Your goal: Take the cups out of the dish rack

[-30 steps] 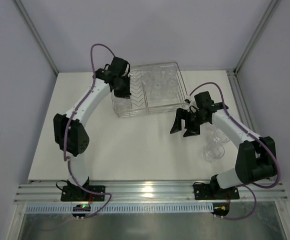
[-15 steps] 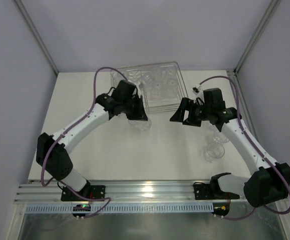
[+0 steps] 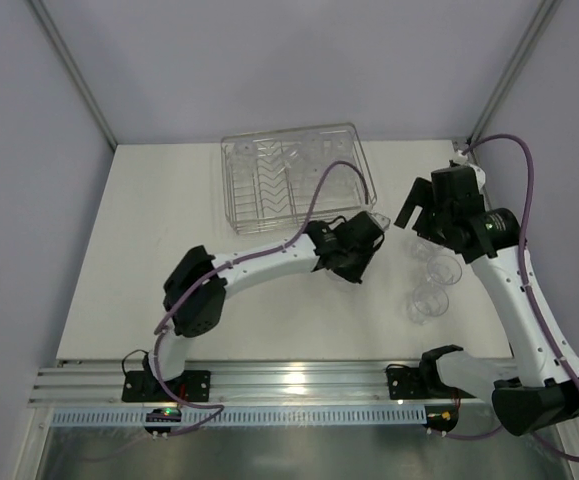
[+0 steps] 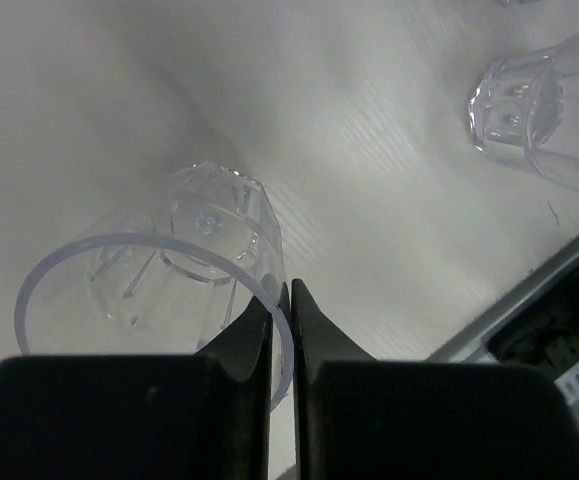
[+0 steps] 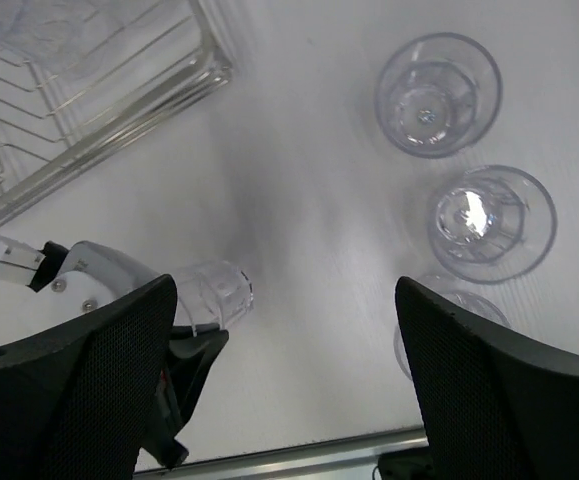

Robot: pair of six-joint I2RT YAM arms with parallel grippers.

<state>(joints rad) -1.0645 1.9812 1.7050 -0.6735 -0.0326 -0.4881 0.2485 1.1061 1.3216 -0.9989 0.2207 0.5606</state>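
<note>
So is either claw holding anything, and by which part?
The left claw pinches a clear cup by its rim; the right claw is open, holding nothing.

Two slender robot arms, the left arm (image 3: 259, 262) and the right arm (image 3: 517, 295), are showing white tubular links between bulky black joint housings. A purple cable (image 3: 311, 203) is looping along each. The left gripper (image 4: 281, 295) is showing smooth black fingers (image 4: 239, 345) tapering to thin tips; the right gripper (image 5: 284, 290) is showing broad black fingers (image 5: 89, 370) with a dimpled surface.

standing cups (image 3: 428, 301) block the right side, left arm (image 3: 259, 262) crosses the middle
</note>
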